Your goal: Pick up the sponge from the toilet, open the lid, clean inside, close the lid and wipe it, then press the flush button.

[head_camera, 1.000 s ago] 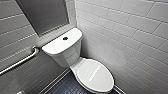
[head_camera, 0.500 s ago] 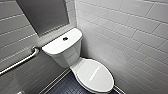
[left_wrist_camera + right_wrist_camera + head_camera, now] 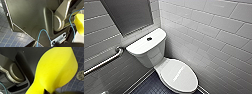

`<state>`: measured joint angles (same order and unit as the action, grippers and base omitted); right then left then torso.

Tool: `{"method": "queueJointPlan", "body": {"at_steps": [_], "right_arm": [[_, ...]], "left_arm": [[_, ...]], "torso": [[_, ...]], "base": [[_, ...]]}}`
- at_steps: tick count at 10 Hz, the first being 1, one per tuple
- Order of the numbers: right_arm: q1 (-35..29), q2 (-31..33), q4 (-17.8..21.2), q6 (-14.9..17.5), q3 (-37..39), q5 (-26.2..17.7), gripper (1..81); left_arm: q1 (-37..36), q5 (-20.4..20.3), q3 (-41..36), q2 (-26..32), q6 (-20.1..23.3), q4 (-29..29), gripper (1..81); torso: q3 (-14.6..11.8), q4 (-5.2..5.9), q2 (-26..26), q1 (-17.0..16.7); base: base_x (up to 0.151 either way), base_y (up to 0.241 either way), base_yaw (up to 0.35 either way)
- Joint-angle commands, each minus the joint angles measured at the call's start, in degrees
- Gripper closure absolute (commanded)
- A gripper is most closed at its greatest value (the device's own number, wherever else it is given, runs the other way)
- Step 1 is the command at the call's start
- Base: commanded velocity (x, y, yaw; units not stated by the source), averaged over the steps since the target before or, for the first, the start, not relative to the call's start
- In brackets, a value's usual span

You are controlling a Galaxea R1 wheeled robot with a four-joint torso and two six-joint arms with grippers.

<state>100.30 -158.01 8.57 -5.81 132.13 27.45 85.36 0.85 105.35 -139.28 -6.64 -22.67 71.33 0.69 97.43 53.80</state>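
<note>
My right gripper [image 3: 49, 91] is clamped tight on one end of the sponge [image 3: 55, 72]; the foam is squeezed narrow between my jaws and flares out beyond them above the blue tiled floor [image 3: 77, 84]. Ahead, the toilet [image 3: 151, 53] stands in the corner, its lid [image 3: 180, 75] down.
</note>
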Motion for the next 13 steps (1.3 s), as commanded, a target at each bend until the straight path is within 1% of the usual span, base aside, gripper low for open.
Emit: {"method": "queueJointPlan", "body": {"at_steps": [1, 2, 4, 5, 6, 8, 9, 10, 11, 12, 13], "right_arm": [[1.52, 7.13, 0.13, -0.43, -8.36, -3.55, 81.1], [2.23, 11.35, -0.22, -0.86, -14.51, -1.89, 81.1], [3.2, 20.83, -2.33, -0.78, -28.29, 2.07, 81.1], [3.03, 24.54, -2.59, -0.86, -33.93, 2.86, 81.1], [2.24, 28.9, -2.68, -0.78, -40.38, 3.82, 81.1], [0.05, 36.47, -2.68, -0.25, -51.14, 7.34, 81.1], [-2.06, 39.73, -1.9, -0.77, -53.9, 7.79, 81.1], [-5.39, 43.11, -1.89, -0.78, -56.47, 7.79, 81.1], [-9.45, 46.09, -1.63, -0.86, -58.58, 7.7, 81.1], [-14.81, 49.15, -1.62, -1.12, -61.37, 6.83, 81.1], [-19.99, 51.37, -1.63, -2.01, -63.24, 6.3, 81.1]], "left_arm": [[1.7, 4.42, 1.34, -1.08, 0.32, 0.35, 1.0], [1.88, 4.42, 2.4, -2.32, 0.32, 0.35, 1.0], [1.96, 4.33, 2.76, -3.56, 0.32, 0.79, 1.0], [1.96, 4.33, 2.76, -3.99, 0.32, 0.88, 1.0], [1.96, 4.33, 2.76, -4.52, 0.32, 0.36, 1.0], [1.7, 4.42, 3.11, -5.75, 0.4, -0.09, 1.0], [1.53, 4.33, 3.19, -6.1, 0.4, -0.01, 1.0], [1.53, 4.24, 3.2, -6.9, 0.4, 0.0, 1.0], [1.53, 4.33, 3.9, -7.86, 0.4, 0.0, 1.0], [1.53, 4.33, 5.73, -9.08, 0.32, 0.52, 1.0], [1.61, 4.33, 7.24, -9.89, 0.32, 0.79, 1.0]], "torso": [[0.0, 0.0, 0.0, 0.0], [0.0, 0.0, 0.0, -0.02], [0.0, 0.0, 0.0, -0.02], [0.0, 0.0, 0.0, -0.05], [0.0, 0.0, 0.0, -0.05], [-0.02, 0.0, 0.0, -0.05], [-0.02, 0.0, 0.0, -0.05], [-0.02, 0.0, 0.0, -0.05], [-0.02, 0.0, 0.0, -0.05], [-0.02, 0.0, 0.0, -0.05], [-0.02, 0.0, 0.0, -0.05]], "base": [[0.0, 0.0, 0.0], [0.0, 0.0, 0.0], [0.0, 0.0, 0.0], [0.0, 0.0, 0.0], [0.0, 0.0, 0.0], [0.0, 0.0, 0.0], [0.0, 0.0, 0.0], [0.0, 0.0, 0.0], [0.0, 0.0, 0.0], [0.0, 0.0, 0.0], [0.0, 0.0, 0.0]]}}
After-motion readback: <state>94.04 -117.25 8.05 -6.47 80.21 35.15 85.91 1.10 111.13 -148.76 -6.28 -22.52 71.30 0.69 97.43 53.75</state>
